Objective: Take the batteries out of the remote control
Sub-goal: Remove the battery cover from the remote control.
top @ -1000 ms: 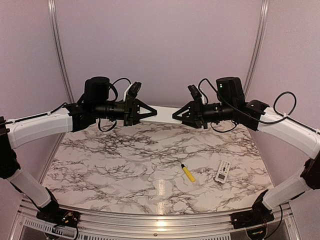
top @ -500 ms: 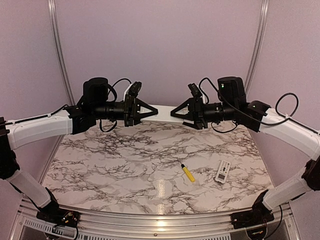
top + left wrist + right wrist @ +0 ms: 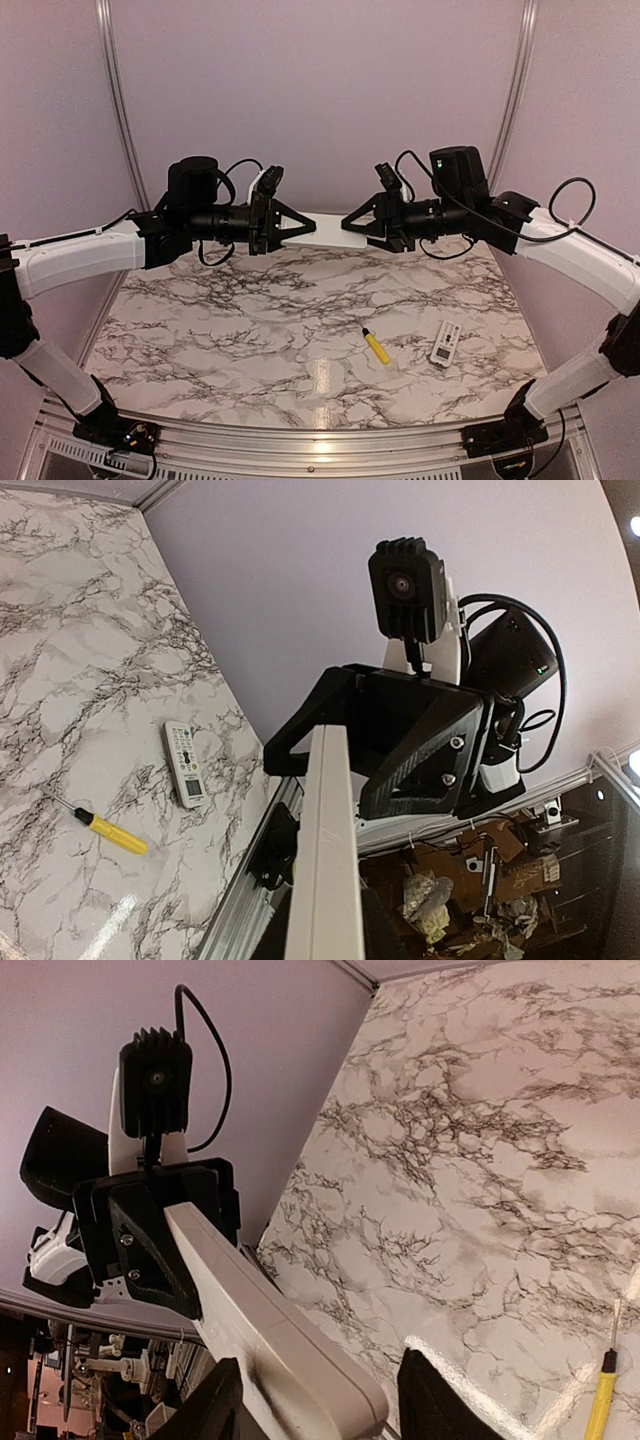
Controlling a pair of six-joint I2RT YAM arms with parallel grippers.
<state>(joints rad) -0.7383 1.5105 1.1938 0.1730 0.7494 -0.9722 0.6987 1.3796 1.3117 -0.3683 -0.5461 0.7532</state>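
a pale lilac wall (image 3: 320, 90) backs the whole scene, and below it lies a marble-patterned table (image 3: 230, 330) with dark veins. the two arms rise from the near edge and bend inward, so their black wrists face each other high above the far part of the table.

the left gripper (image 3: 305, 226) is closed tight on one end of a long white remote (image 3: 325, 230), which it holds level in the air, pointing straight at the other arm. the right gripper (image 3: 347, 222) sits at the remote's opposite end with its jaws parted. in the right wrist view its two black fingers (image 3: 225, 1405) stand either side of the rounded white tip, which sits against one finger with a thin gap showing at the other, so it is not clamped.

down on the table, right of centre and nearer the front, a screwdriver (image 3: 376, 346) with a yellow handle lies flat at a slant, its thin shaft pointing toward the back left. just to its right, apart from it, a small remote (image 3: 445, 343) with rows of buttons lies face up.

the batteries cannot be made out in any view; only plain white faces of the long white remote show.
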